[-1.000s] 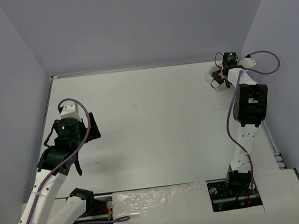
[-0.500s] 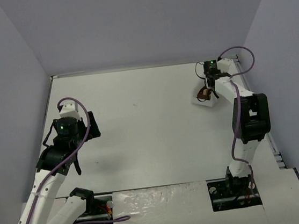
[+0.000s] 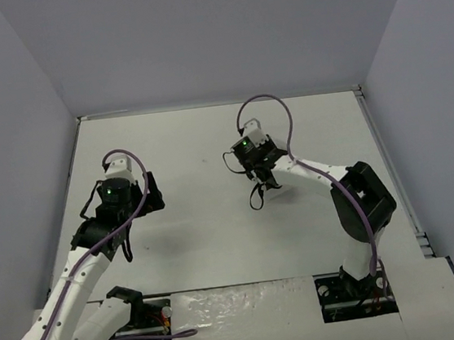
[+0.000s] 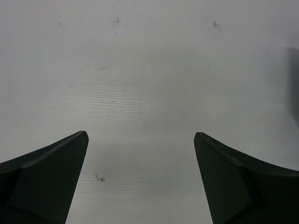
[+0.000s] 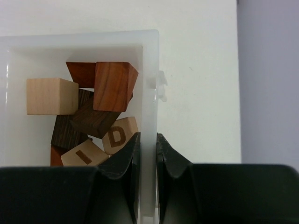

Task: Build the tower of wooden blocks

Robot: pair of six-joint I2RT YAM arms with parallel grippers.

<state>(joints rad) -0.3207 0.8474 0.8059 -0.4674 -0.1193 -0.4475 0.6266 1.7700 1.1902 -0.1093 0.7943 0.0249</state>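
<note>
In the right wrist view my right gripper (image 5: 148, 144) is shut on the right wall of a white plastic tray (image 5: 148, 93). Several wood blocks lie loose in the tray: a red-brown block (image 5: 114, 86), a pale cube (image 5: 50, 95), a dark brown block (image 5: 91, 119), and pale cubes printed "D" (image 5: 119, 134) and "I" (image 5: 84, 156). In the top view the right gripper (image 3: 256, 193) is over the table's middle, and the tray is hard to make out there. My left gripper (image 4: 140, 137) is open and empty over bare table at the left (image 3: 122, 239). No tower is in view.
The white table is walled by grey panels at the back and both sides. Black mounting plates (image 3: 356, 293) sit at the near edge by the arm bases. Small dark specks (image 4: 99, 178) mark the table under the left gripper.
The right arm has swung from the far right corner to the table's middle, taking the tray of blocks with it. The left arm has shifted slightly to the right.
</note>
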